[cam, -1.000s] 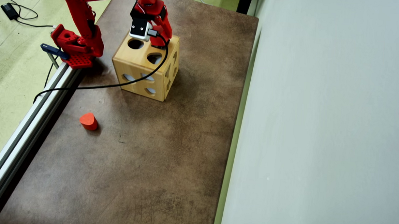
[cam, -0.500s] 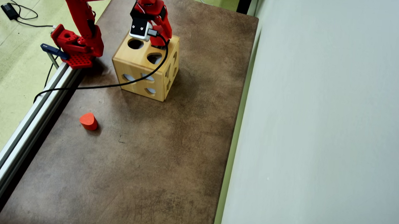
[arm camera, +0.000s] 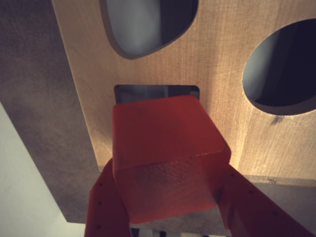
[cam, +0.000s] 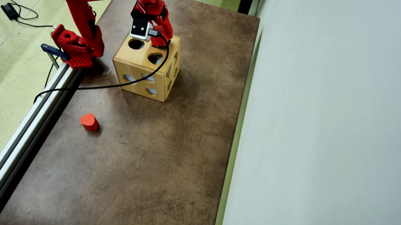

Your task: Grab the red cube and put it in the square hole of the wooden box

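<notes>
In the wrist view my red gripper (arm camera: 170,182) is shut on the red cube (arm camera: 165,158), one finger on each side. The cube hangs just above the top of the wooden box (arm camera: 232,64), its far edge covering most of the square hole (arm camera: 148,92); only a dark strip of the hole shows. In the overhead view the wooden box (cam: 137,71) stands near the arm's base, and the gripper (cam: 160,40) is over the far right part of its top. The cube and the square hole are hidden there by the wrist.
The box top has an oval hole (arm camera: 143,24) and a round hole (arm camera: 286,69) beside the square one. A red rounded block (cam: 89,121) lies on the brown table (cam: 143,164) near the metal rail (cam: 24,130). A black cable (cam: 95,84) drapes over the box.
</notes>
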Robot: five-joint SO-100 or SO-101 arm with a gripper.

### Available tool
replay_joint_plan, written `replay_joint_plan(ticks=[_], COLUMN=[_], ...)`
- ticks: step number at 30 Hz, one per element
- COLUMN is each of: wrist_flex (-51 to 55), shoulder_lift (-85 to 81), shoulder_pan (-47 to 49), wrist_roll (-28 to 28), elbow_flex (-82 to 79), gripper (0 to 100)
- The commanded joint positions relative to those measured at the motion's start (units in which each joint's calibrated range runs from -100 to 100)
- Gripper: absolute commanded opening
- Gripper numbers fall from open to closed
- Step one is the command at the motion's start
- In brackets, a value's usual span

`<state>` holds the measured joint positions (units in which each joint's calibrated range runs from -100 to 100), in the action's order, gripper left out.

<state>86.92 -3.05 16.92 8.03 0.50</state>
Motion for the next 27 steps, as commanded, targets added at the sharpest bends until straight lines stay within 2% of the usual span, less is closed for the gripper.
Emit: replay_joint_plan(ticks=[1, 8, 27], wrist_flex=[3.02, 10.42, 10.18], shoulder_lift=[-0.39, 1.56, 10.48], shoulder_pan=[-2.36, -3.63, -2.88], wrist_roll=[0.20, 0.20, 0.29], elbow_flex=[2.37, 16.86, 18.56], gripper=[4, 4, 4])
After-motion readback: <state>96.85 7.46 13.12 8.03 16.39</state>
